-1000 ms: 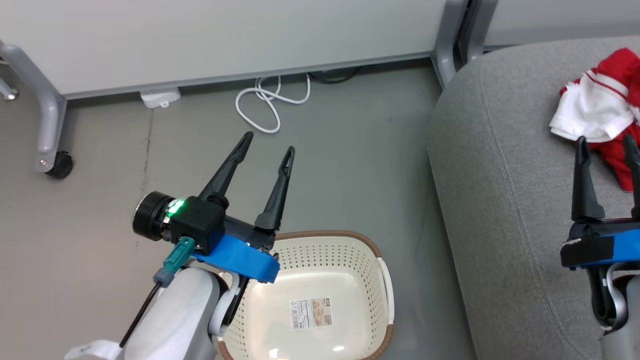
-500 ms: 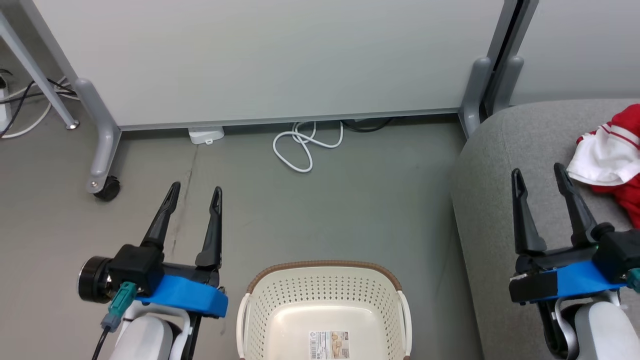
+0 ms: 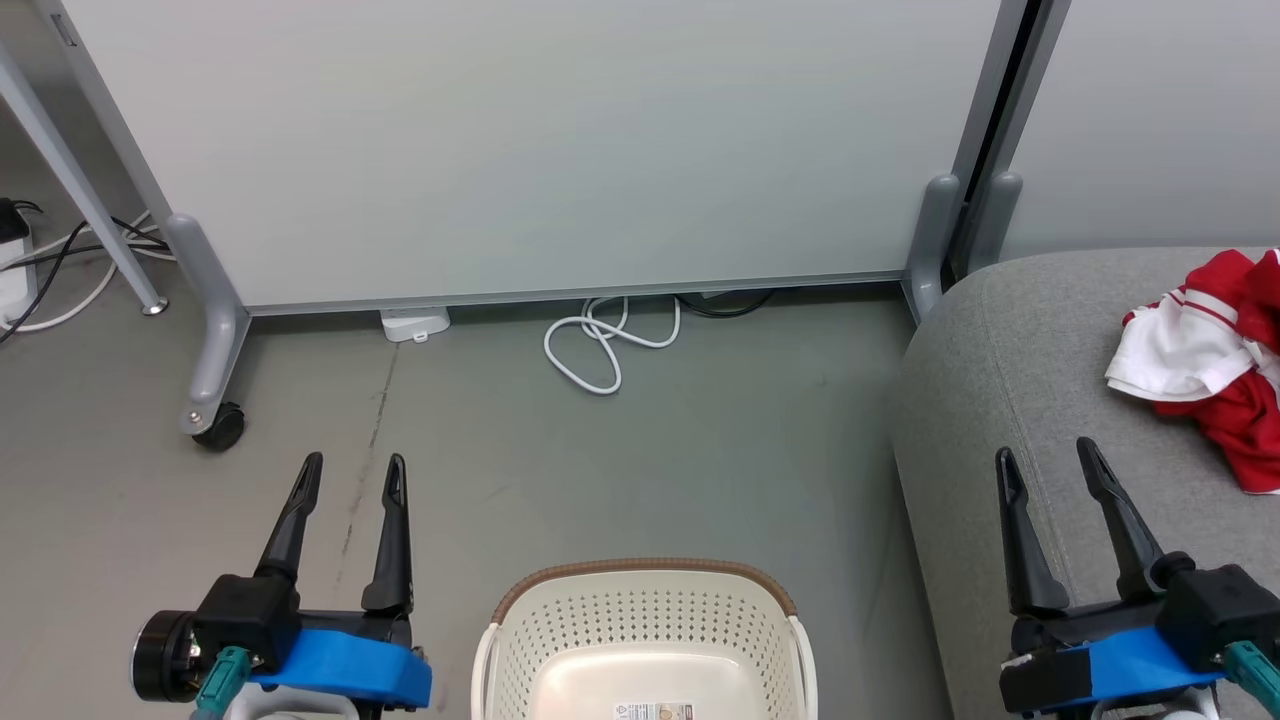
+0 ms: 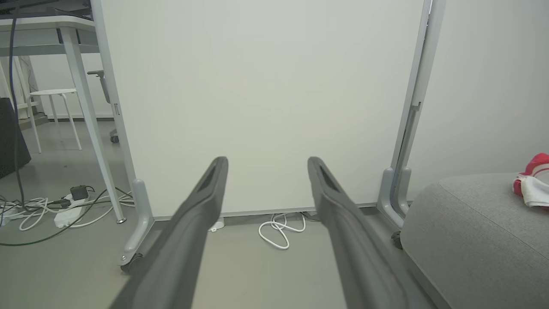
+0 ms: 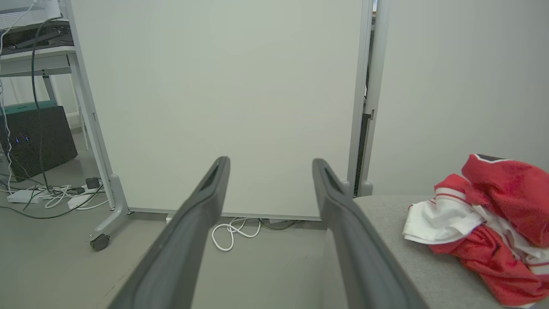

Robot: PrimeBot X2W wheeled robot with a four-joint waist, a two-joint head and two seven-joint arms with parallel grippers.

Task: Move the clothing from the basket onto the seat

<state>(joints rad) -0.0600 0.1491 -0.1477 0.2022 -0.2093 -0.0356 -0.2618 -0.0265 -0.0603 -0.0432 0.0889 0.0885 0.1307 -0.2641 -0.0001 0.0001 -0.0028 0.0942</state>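
Observation:
The red and white clothing [image 3: 1205, 365] lies crumpled on the grey seat [image 3: 1010, 400] at the right; it also shows in the right wrist view [image 5: 489, 231] and the left wrist view [image 4: 532, 182]. The cream basket [image 3: 645, 640] with a brown rim stands on the floor at bottom centre, and only a label lies on the part of its bottom that shows. My left gripper [image 3: 352, 468] is open over the floor, left of the basket, holding nothing. My right gripper [image 3: 1045, 455] is open over the seat's near left part, short of the clothing, also holding nothing.
A pale partition wall [image 3: 520, 140] on grey wheeled feet [image 3: 212, 400] runs across the back. A coiled white cable [image 3: 600, 345] lies on the floor [image 3: 640, 470] at its base. Cables and a power strip [image 4: 64, 210] lie at far left under a table.
The head camera has risen and turned, so the picture shifted. My left gripper moved off the basket rim to its left. My right gripper drew back from the clothing.

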